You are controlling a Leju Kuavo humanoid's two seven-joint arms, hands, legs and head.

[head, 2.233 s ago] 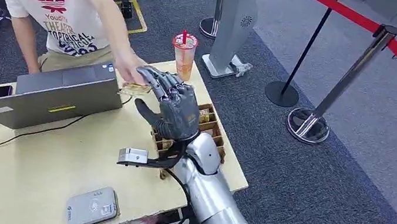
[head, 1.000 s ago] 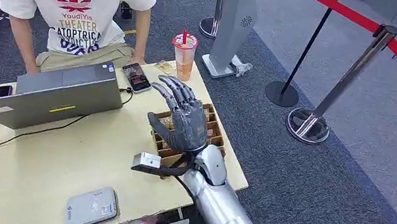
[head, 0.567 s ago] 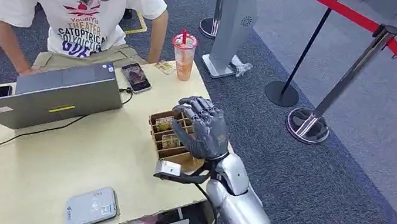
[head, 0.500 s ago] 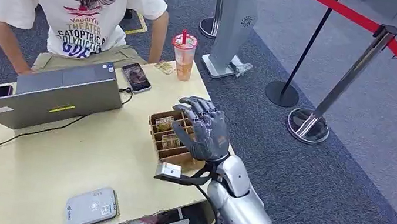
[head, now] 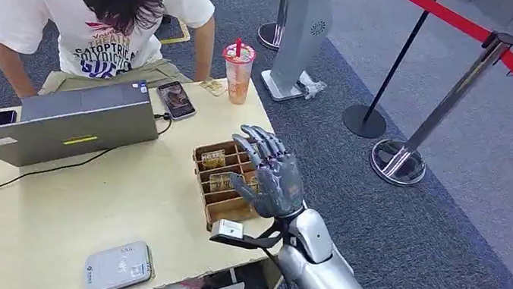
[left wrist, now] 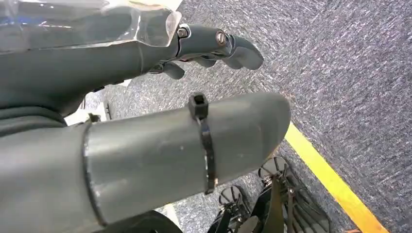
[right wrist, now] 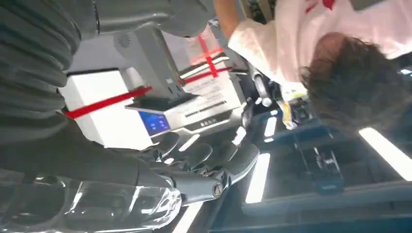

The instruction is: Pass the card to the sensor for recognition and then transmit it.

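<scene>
The right hand (head: 270, 179) hovers empty over the wooden card box (head: 220, 185), fingers spread apart. A card (head: 213, 86) lies at the table's far edge, beside the drink cup (head: 237, 71). The left hand (left wrist: 145, 131) hangs above carpet, fingers loosely extended, holding nothing.

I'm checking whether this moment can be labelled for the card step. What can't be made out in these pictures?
- Cards in the wooden box, head view: prints too small, the right robot hand hides the near slots.
- Sensor markings, head view: too small.
- Left robot hand, left wrist view: the thumb fills the frame; fingers mostly hidden.
</scene>
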